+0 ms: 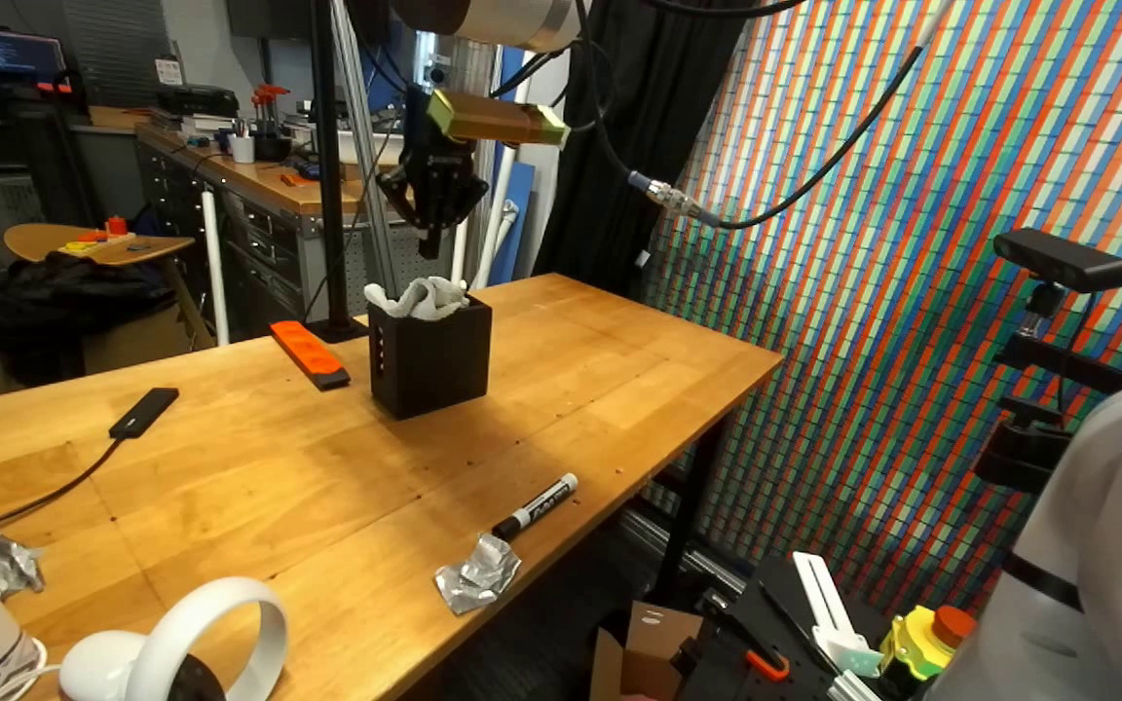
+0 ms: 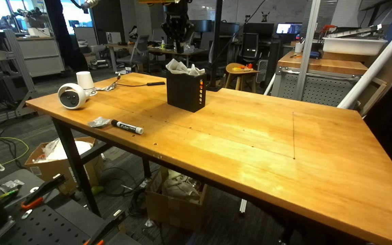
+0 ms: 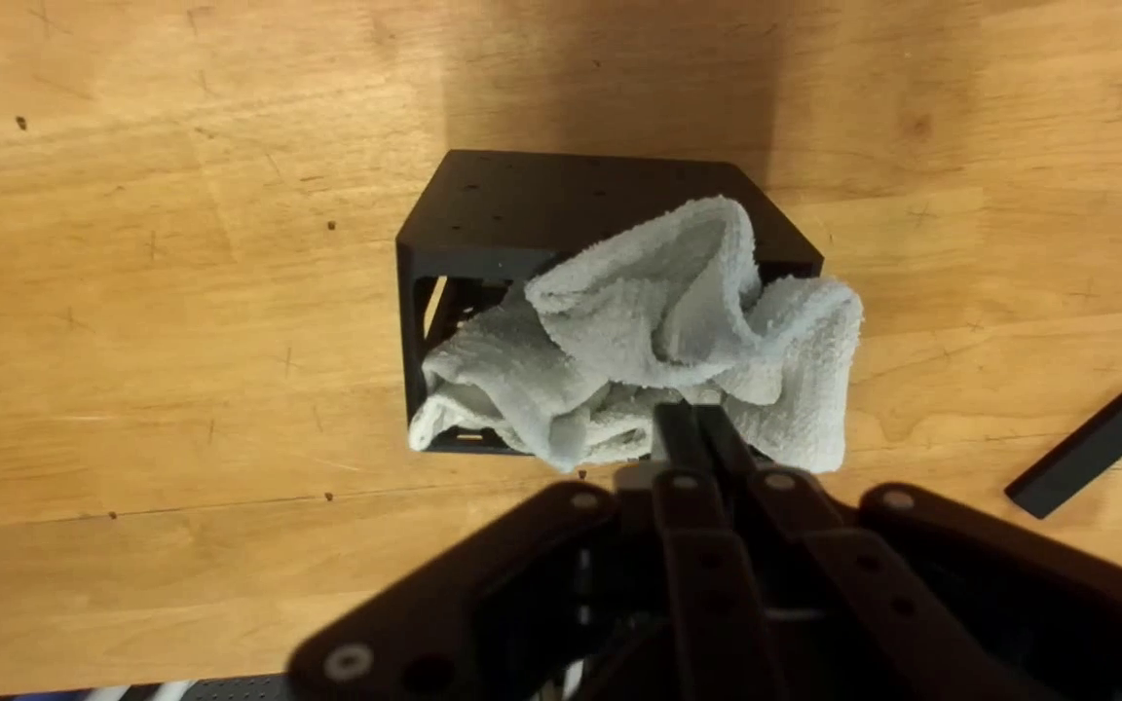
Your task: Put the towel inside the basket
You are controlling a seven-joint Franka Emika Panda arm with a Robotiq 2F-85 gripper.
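Note:
The black box-shaped basket (image 1: 432, 362) stands upright on the table, also in an exterior view (image 2: 184, 92). The grey-white towel (image 1: 425, 299) lies crumpled in its open top, with folds rising above the rim. It also shows in an exterior view (image 2: 184, 68). In the wrist view the towel (image 3: 639, 312) covers most of the basket opening and hangs over the rim at the right; the basket's wall (image 3: 571, 200) shows beside it. My gripper (image 1: 430, 243) points down above the towel with a gap between them. Its fingertips (image 3: 695, 414) are together with nothing between them.
An orange and black tool (image 1: 311, 354) lies beside the basket. A black adapter with a cable (image 1: 143, 413), a marker (image 1: 535, 506), crumpled foil (image 1: 478, 574) and a white ring-shaped device (image 1: 181, 647) are on the table. A black post (image 2: 216, 44) rises behind the basket.

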